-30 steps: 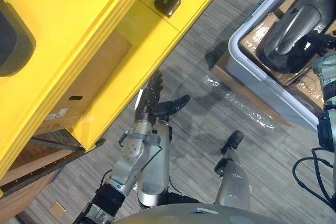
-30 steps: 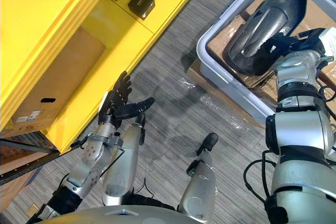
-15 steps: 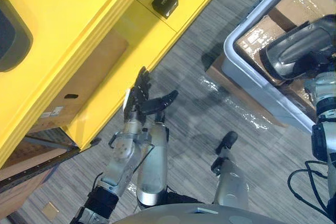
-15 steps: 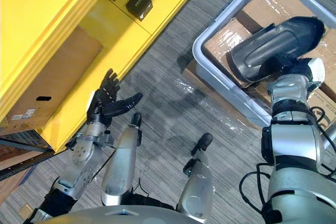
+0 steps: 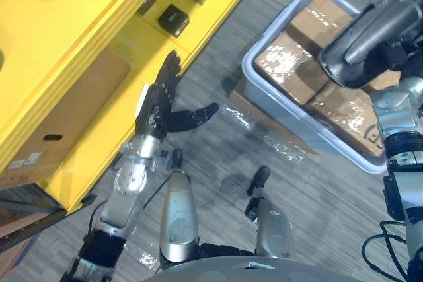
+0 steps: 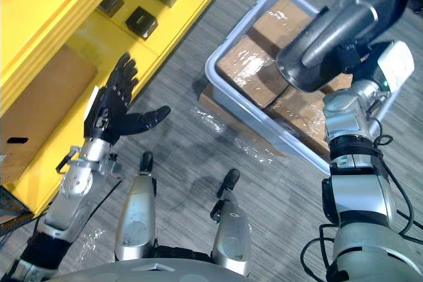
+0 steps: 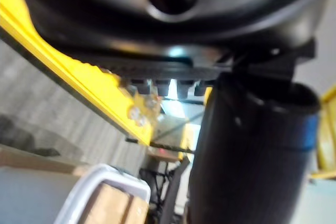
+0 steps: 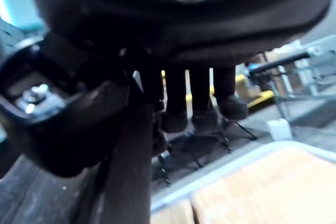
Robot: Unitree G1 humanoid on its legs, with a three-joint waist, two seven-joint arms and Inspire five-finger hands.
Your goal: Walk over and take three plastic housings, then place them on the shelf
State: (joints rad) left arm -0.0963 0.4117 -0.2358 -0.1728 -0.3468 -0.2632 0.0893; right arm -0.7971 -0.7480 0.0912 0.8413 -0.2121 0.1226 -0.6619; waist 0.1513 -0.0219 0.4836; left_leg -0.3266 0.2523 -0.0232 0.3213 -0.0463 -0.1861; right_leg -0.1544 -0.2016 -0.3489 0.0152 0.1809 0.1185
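Observation:
A long dark plastic housing (image 6: 337, 28) hangs tilted above the grey bin (image 6: 231, 100), with my right hand (image 6: 349, 59) shut on its lower side. In the right wrist view the curled fingers (image 8: 202, 111) press against the housing's dark surface (image 8: 128, 182). My left hand (image 5: 157, 102) is open, fingers straight and thumb spread, and holds nothing. It hovers just in front of the yellow shelf (image 5: 79, 51), also seen as a yellow edge (image 7: 79, 85) in the left wrist view.
The bin holds film-wrapped cardboard boxes (image 6: 248, 64) and stands on a cardboard box (image 5: 231, 94). Small black blocks (image 5: 173, 18) lie on the shelf's lower level. A brown carton (image 5: 59, 117) sits beneath the shelf. Grey carpet lies between shelf and bin.
My right hand has closed on the housing and raised it out of the bin. The camera has shifted, so the bin now sits nearer the centre. The left hand stays open.

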